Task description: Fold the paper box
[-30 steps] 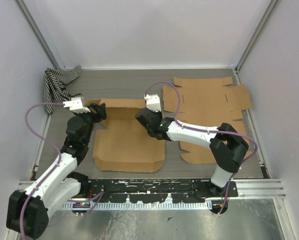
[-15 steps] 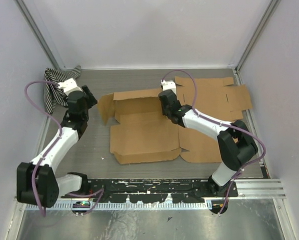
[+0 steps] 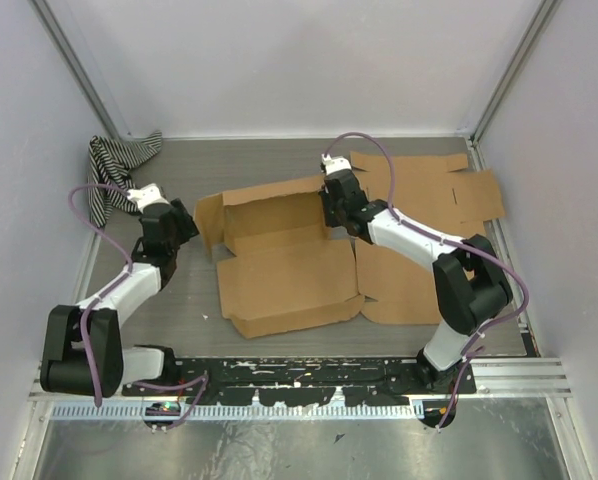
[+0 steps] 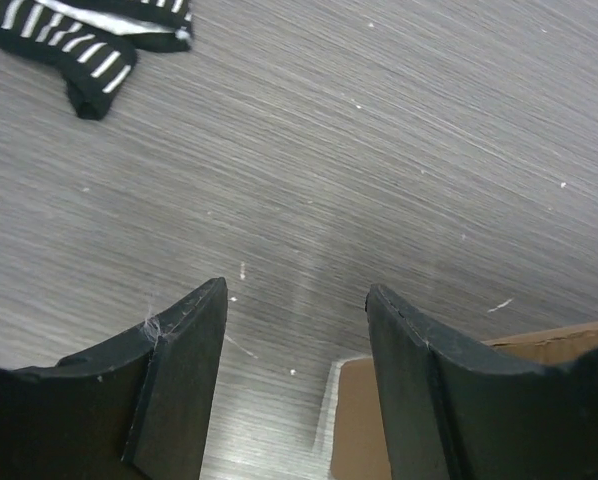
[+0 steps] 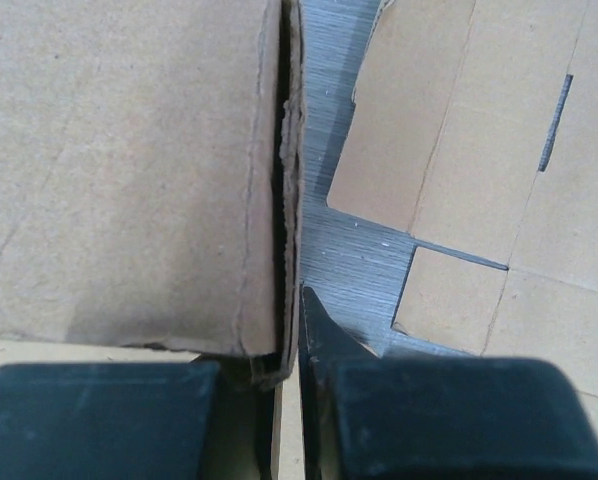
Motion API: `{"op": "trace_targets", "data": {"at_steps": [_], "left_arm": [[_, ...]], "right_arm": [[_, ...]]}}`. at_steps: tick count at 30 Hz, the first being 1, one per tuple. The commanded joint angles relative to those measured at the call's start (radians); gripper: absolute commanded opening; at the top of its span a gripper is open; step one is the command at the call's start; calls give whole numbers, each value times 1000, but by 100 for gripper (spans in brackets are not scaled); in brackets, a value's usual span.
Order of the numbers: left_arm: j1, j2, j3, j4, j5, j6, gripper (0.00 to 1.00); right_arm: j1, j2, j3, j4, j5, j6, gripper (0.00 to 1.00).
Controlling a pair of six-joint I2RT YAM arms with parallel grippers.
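There's the right gripper (image 5: 284, 370) pinched tight on the raised right wall of the half-folded paper box (image 3: 289, 270) mid-table, its arm stretched inward over the flat cardboard sheet (image 3: 429, 200), while the left gripper (image 4: 294, 300) hangs spread just left of the box, arm bent, near the striped cloth (image 3: 114, 165).

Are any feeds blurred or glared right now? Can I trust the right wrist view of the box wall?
Top external: evenly lit, no glare, only soft shadows beside the paper box. Left wrist: the table grain is crisp; the left fingers are dark and slightly soft near the lens. Right wrist: the box wall's edge is sharp and usable; the right fingers are blurred black blocks.
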Motion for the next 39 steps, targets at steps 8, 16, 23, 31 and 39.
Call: {"op": "trace_targets", "data": {"at_steps": [8, 16, 23, 31, 39], "left_arm": [[6, -38, -73, 152, 217, -1, 60], [5, -202, -143, 84, 239, -19, 61], [5, -141, -110, 98, 242, 8, 61], [5, -99, -28, -16, 117, 22, 63], [6, -40, 28, -49, 39, 62, 67]], "right_arm": [[-11, 34, 111, -9, -109, 10, 2], [-11, 49, 140, -27, -139, 14, 2], [-12, 76, 179, -55, -149, 1, 3], [-13, 236, 427, -273, -114, 36, 2], [-37, 363, 664, -446, -151, 40, 2]]}}
